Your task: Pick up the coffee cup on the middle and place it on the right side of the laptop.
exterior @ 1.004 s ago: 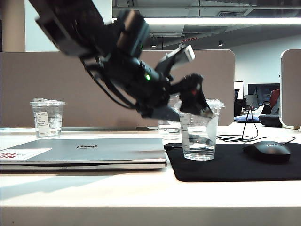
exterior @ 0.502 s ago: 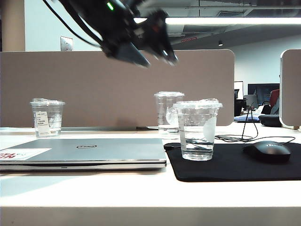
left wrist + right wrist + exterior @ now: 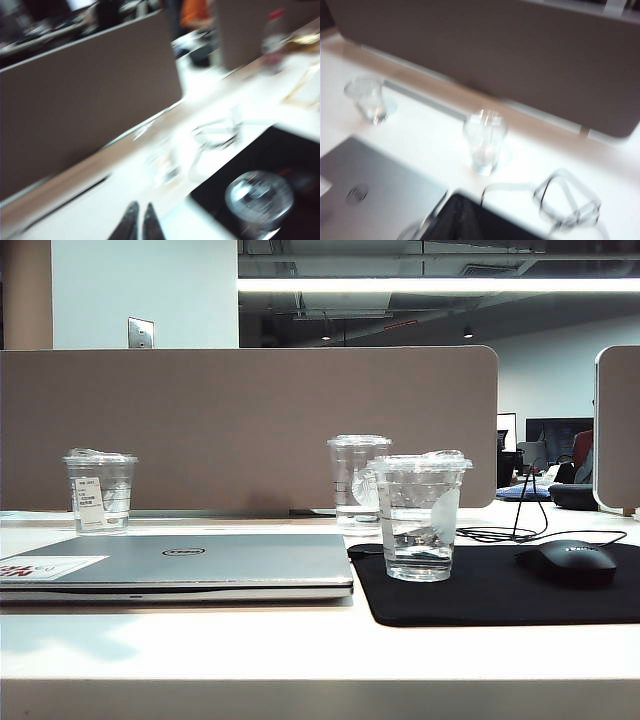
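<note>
Coffee cup [image 3: 421, 517] stands on the black mat [image 3: 500, 585], right of the laptop [image 3: 180, 565] — let go. Left tool [image 3: 138, 226] pressed together, empty (above the bench [image 3: 300, 650]); right tool unseen — also shut, empty.

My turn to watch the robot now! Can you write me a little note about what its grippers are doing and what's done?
Left gripper: shut, empty, up above the table.
Right gripper: not in view.
Coffee cup: upright on the black mouse pad, just right of the laptop.
Done: the cup looks placed and let go.
Left: probably nothing but parking the arms.
</note>
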Controlling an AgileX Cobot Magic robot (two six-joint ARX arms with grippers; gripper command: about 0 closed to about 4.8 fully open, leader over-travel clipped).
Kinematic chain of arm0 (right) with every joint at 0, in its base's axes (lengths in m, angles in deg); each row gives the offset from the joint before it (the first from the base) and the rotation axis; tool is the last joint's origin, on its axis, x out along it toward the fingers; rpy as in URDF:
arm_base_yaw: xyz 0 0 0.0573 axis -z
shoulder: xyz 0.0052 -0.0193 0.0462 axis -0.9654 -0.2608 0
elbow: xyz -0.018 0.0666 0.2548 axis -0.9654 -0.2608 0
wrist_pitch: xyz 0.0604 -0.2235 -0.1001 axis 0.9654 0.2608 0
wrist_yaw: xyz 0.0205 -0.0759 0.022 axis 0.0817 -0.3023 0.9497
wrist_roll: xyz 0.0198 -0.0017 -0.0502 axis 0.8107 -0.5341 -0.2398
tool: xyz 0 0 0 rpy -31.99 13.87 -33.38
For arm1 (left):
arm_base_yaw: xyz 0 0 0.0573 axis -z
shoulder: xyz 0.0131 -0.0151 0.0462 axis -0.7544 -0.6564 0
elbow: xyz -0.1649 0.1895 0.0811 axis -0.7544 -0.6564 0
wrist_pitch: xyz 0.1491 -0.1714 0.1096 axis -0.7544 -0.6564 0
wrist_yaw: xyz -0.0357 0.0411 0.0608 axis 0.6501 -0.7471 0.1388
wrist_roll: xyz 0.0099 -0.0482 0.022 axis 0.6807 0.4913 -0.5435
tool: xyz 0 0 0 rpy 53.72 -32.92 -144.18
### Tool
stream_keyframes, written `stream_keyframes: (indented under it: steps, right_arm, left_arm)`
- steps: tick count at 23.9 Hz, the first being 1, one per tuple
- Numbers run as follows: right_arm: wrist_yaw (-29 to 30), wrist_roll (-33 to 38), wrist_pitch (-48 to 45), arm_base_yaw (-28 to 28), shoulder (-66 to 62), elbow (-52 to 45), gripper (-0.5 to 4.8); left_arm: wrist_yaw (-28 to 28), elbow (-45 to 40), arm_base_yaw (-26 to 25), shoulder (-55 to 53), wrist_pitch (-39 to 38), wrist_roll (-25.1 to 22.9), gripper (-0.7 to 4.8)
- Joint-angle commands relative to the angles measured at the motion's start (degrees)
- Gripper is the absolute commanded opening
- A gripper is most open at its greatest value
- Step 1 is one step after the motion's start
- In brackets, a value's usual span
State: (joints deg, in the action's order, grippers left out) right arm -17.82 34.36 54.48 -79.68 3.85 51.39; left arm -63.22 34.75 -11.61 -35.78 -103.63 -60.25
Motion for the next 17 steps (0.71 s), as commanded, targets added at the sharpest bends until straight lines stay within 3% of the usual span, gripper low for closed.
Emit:
stream_keyframes:
  steps: [1,8,11,13,17]
  right_arm:
    - [0.2,-2.8,11.3,0.0,3.0,-0.1,-0.05]
    - [-0.9,-0.1,10.7,-1.8,15.4,-11.4,-0.05]
    - [-1.7,3.6,8.0,-3.8,24.8,-20.0,-0.05]
    - [-4.1,5.5,6.1,-4.5,31.6,-25.9,-0.05]
    - [-14.3,5.5,2.4,-4.3,40.7,-35.1,-0.05]
  left_arm:
    - [-5.6,-0.4,-2.6,6.8,-12.6,-0.1,-0.06]
    - [-3.5,-10.3,-6.9,23.4,-13.6,1.9,-0.06]
    - [-0.8,-19.5,-7.0,33.9,-13.6,2.6,-0.06]
    - [-1.1,-25.7,-7.0,40.5,-13.1,2.6,-0.06]
    - [-1.2,-34.3,-7.0,49.2,-10.1,2.7,-0.06]
